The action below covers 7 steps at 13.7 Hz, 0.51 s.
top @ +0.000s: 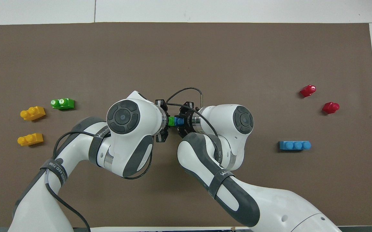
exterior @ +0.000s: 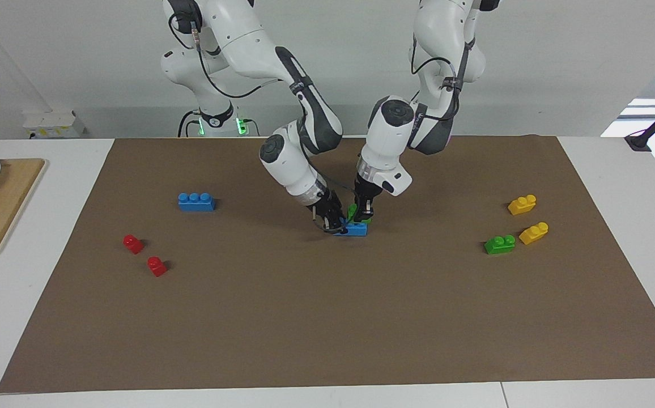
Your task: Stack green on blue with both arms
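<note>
Left gripper clamped on green brick, pressed onto blue brick; right gripper clamped on blue brick.

Printed lettering runs along a dark grey strap on each white robot arm in the overhead view: one on the left arm at lower left, one on the right arm at lower centre. Most of the letters are too small to read. Other text shows on a second strap nearer the left gripper.
</note>
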Each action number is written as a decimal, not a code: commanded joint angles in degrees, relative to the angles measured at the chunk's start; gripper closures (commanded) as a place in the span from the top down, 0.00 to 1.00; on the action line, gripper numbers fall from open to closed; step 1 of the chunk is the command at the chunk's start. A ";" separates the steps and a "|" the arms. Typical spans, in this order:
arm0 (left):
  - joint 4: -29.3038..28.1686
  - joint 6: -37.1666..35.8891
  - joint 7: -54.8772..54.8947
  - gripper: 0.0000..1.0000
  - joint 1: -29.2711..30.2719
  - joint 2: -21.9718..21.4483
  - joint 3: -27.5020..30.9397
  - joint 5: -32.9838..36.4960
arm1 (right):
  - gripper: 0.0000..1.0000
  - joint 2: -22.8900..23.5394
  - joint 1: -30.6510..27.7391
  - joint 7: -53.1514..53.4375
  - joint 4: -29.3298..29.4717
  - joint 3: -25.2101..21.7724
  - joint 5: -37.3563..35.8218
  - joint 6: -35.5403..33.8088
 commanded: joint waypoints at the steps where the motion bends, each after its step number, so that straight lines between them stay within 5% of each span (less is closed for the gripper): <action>1: 0.54 0.40 0.53 0.00 -0.78 1.91 0.54 1.71 | 0.00 0.48 0.35 -2.34 -0.33 -0.02 2.30 1.76; 7: 1.69 0.49 0.53 0.00 -1.04 2.79 0.45 1.80 | 0.00 0.48 0.44 -2.34 -0.33 -0.02 2.30 1.76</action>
